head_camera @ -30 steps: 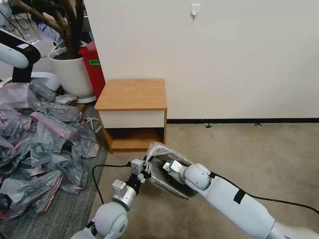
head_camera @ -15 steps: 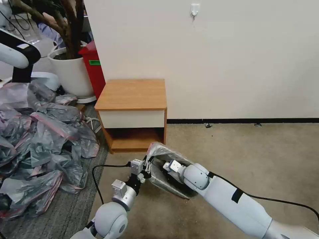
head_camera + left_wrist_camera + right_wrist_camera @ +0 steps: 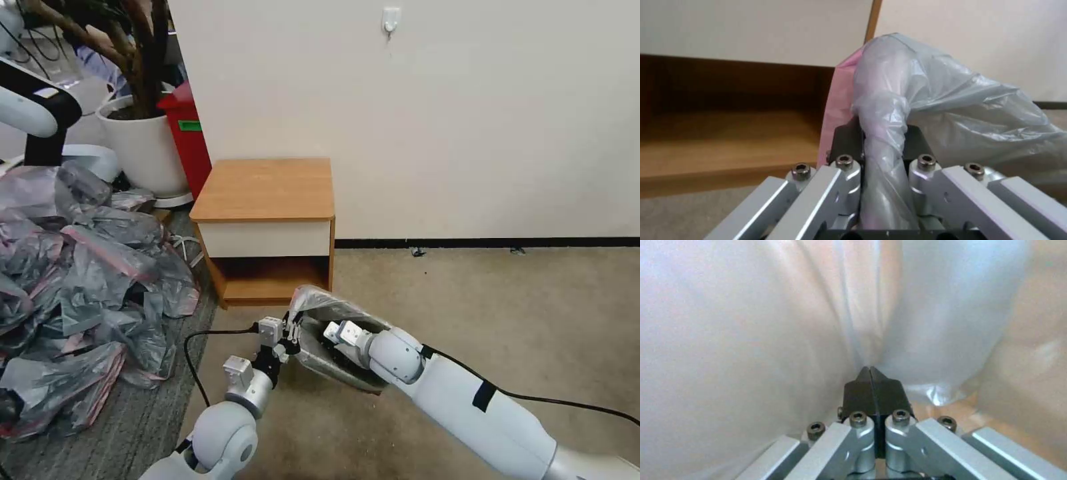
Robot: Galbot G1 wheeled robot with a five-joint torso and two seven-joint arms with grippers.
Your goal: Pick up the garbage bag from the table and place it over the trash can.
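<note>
Left gripper (image 3: 291,331): low over the carpet, in front of the table; clenched on a twisted fold of the bag's rim; in the left wrist view (image 3: 882,146) the dark pads pinch grey film with the pink band beside them.
Right gripper (image 3: 331,331): reaches into the bag's mouth from the right; in the right wrist view (image 3: 872,386) the pads are pressed together, film all round the tip; whether film is caught between them cannot be told.
Bag (image 3: 320,303): off the table, stretched between the two grippers, draped over a tilted form on the floor near the table's front right corner; bin under it too covered to make out.
Table (image 3: 267,190): against the wall, just behind the bag; top bare, shelf recess open toward the robot.
Bag pile (image 3: 80,280): heaped on the grey mat, left of the table, apart from the held bag.
Red bin (image 3: 187,133): behind the table's left side, next to the plant pot (image 3: 143,150).
</note>
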